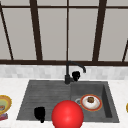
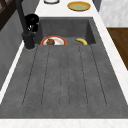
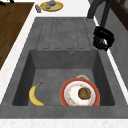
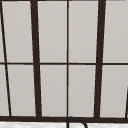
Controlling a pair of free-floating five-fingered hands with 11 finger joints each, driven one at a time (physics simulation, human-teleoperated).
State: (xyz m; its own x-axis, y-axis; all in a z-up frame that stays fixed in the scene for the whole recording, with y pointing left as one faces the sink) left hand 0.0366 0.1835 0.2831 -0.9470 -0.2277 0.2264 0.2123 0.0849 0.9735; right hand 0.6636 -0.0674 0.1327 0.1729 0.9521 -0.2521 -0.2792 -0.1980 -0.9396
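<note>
My right hand (image 1: 75, 75) hovers just right of the black faucet (image 1: 67, 72), at the back rim of the sink. Its fingers are by the faucet's side handle; the right side view shows the same hand (image 3: 103, 37), and the left side view shows it (image 2: 32, 21) beside the faucet post (image 2: 23, 22). My left hand (image 1: 40, 113) floats in front of the counter, fingers relaxed, holding nothing. In the basin lies a red-rimmed plate (image 3: 67, 96) with a brown lump (image 3: 84, 93) on it, and a banana (image 3: 35, 95) lies in front of it.
A big red ball (image 1: 67, 115) floats near the front camera. A yellow plate (image 1: 7, 101) with scraps stands on the left counter, also seen as the yellow plate (image 3: 51, 5). Another yellow dish (image 2: 78, 6) stands on the right counter. The ribbed drainboard (image 2: 65, 75) fills the sink's left half.
</note>
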